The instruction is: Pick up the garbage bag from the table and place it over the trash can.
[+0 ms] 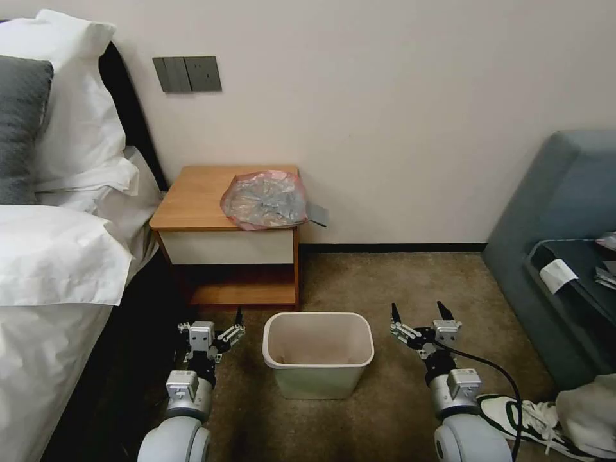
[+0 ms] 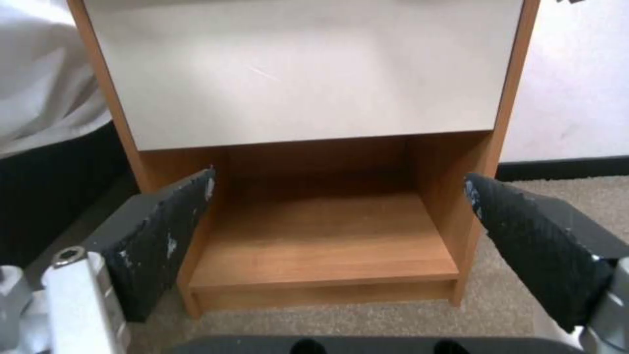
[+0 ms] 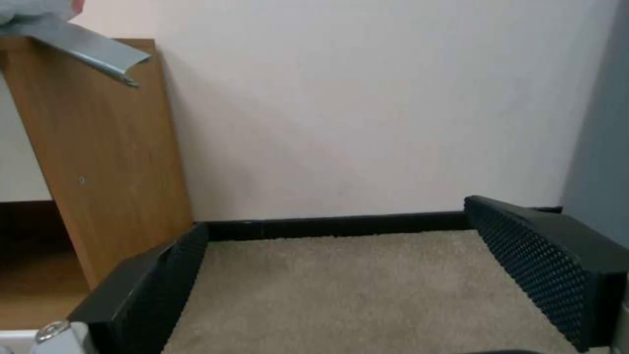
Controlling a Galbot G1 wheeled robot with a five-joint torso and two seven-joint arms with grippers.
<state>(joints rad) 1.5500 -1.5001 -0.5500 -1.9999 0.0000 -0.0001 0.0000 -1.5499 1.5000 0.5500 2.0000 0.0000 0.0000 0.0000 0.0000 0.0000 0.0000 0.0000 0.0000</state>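
The garbage bag point(image 1: 263, 200) lies crumpled on the right half of the table point(image 1: 192, 199), grey and translucent with a pinkish edge. A corner of the bag point(image 3: 26, 7) also peeks over the table's side panel point(image 3: 105, 157). The cream trash can point(image 1: 319, 367) stands upright and unlined on the carpet in front of the table. My left gripper point(image 1: 210, 321) is low at the can's left, open, facing the table's lower shelf point(image 2: 314, 236). My right gripper point(image 1: 418, 308) is low at the can's right, open over bare carpet. Both hold nothing.
A flat grey piece point(image 1: 317, 213) overhangs the table's right edge beside the bag. A bed with white bedding point(image 1: 58, 256) runs along the left. A blue-grey sofa point(image 1: 558, 212) with a dark seat stands at the right, with a shoe point(image 1: 520, 410) on the floor near my right arm.
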